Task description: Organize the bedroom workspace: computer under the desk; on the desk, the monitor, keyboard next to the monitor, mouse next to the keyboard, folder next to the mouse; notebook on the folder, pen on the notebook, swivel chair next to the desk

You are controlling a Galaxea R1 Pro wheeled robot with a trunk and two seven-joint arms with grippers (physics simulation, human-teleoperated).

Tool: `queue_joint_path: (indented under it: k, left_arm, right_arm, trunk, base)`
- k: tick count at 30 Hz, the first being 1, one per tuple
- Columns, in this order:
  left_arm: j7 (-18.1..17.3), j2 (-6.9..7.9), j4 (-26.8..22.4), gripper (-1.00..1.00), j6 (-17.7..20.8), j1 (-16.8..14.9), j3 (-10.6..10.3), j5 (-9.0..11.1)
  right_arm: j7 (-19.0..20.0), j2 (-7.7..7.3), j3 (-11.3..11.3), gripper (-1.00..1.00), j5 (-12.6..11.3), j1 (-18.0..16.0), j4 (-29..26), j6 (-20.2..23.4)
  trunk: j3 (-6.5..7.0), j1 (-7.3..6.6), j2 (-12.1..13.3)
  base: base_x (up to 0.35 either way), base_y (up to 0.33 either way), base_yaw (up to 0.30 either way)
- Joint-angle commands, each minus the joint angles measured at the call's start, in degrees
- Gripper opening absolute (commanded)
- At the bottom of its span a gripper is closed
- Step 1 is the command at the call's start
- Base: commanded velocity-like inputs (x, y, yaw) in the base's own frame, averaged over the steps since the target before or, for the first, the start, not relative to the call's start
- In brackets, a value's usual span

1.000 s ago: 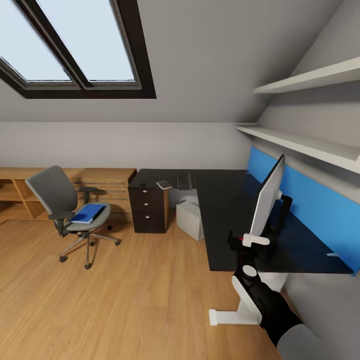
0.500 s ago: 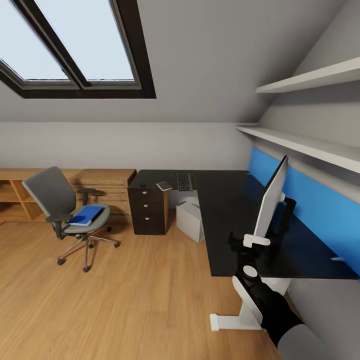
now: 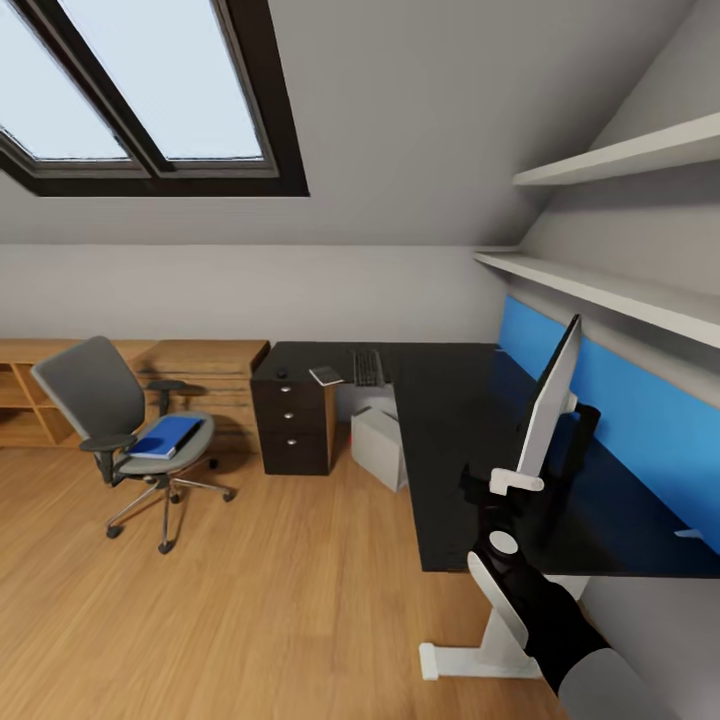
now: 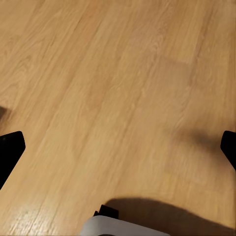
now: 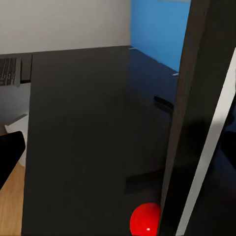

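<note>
My right gripper (image 3: 507, 482) is open beside the lower near corner of the monitor (image 3: 546, 404), upright on the tabletop (image 3: 450, 420); judgement: it already stands on the desk and isn't held, so there is nothing to lower or release; left gripper (image 4: 118, 147) open, empty.

R arm, black sleeve w/ white wrist housing, extends forward and up in head view. R gripper (image 3: 512, 487): jaws wide open beside lower edge of thin black flat monitor (image 3: 548, 400). L gripper (image 4: 118, 147): dark fingertips spread wide.
</note>
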Motion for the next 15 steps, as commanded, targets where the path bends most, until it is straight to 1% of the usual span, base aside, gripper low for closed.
queue_joint_path:
  k: [1,5,10,12,15]
  left_arm:
    - [-0.51,0.00,0.05,1.00,-0.13,-0.05,0.34,0.25]
    - [-0.51,0.00,0.05,1.00,-0.12,-0.05,0.35,0.25]
    - [-0.51,0.00,0.06,1.00,-0.12,-0.05,0.39,0.25]
    - [-0.51,0.00,0.05,1.00,-0.12,-0.05,0.40,0.25]
    - [-0.51,0.00,0.05,1.00,-0.12,-0.05,0.40,0.25]
  right_arm:
    - [-0.39,-0.37,0.29,1.00,-0.57,-0.07,-0.05,-0.21]
    - [-0.42,-0.93,0.28,1.00,-0.62,-0.07,-0.05,-0.18]
    - [-0.47,-1.25,0.28,1.00,-0.65,-0.07,0.25,-0.14]
    - [-0.48,-1.29,0.28,1.00,-0.65,-0.07,0.40,-0.13]
    - [-0.48,-1.32,0.28,1.00,-0.71,-0.07,0.55,-0.13]
  trunk:
    - [-0.09,0.03,-0.07]
    - [-0.09,0.03,-0.07]
    - [-0.09,0.03,-0.07]
    - [-0.09,0.03,-0.07]
    - [-0.09,0.03,-0.07]
  base:
    - [0.131,-0.069,0.000]
    - [0.071,-0.037,0.000]
    - [0.021,-0.023,0.000]
    - [0.006,-0.109,0.000]
    - [0.003,-0.192,0.000]
